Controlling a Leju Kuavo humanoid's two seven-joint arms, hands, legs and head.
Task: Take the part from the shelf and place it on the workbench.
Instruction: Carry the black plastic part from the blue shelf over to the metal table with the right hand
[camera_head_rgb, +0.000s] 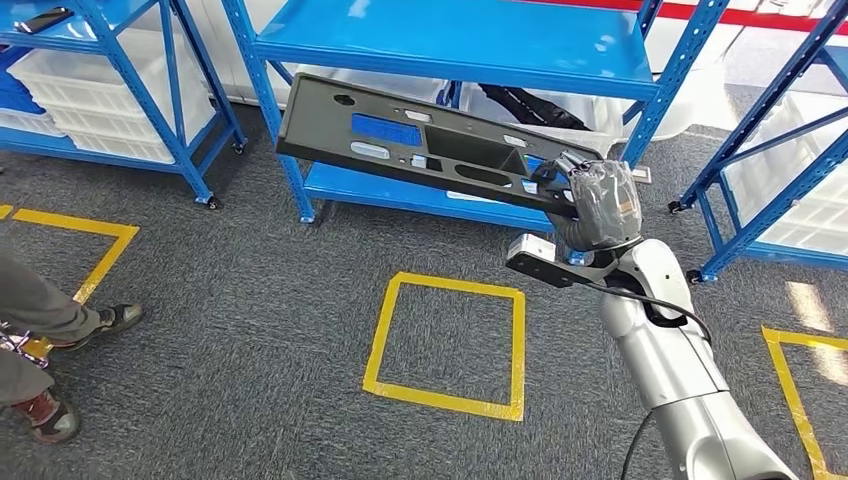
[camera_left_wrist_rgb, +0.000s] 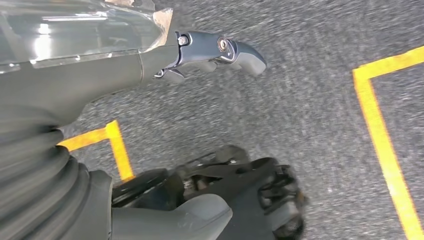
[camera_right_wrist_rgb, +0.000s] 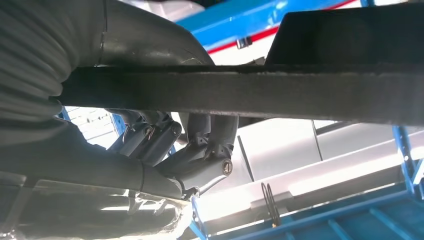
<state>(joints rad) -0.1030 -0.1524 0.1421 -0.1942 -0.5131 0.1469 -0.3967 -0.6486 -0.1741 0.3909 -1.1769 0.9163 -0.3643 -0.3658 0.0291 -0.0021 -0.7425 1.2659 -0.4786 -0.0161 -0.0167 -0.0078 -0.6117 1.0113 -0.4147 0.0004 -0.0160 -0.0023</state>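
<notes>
right robot hand (camera_head_rgb: 592, 203) grips right end of long dark grey panel part (camera_head_rgb: 420, 150), fingers (camera_right_wrist_rgb: 200, 145) curled under its edge | part held in air, tilted, in front of blue shelf (camera_head_rgb: 450, 45), above grey carpet with yellow tape square (camera_head_rgb: 447, 343) | left robot hand (camera_left_wrist_rgb: 200, 55) hangs over floor, holds nothing, fingers loosely apart | person's shoes (camera_head_rgb: 60, 400) at left

Honestly couldn't make out any readable text, numbers or brand marks anywhere. The dark part (camera_head_rgb: 420, 150) had a rectangular opening in it with blue showing through, but no writing that I could read. The yellow tape squares (camera_head_rgb: 447, 345) on the carpet were plain outlines with no writing.
</notes>
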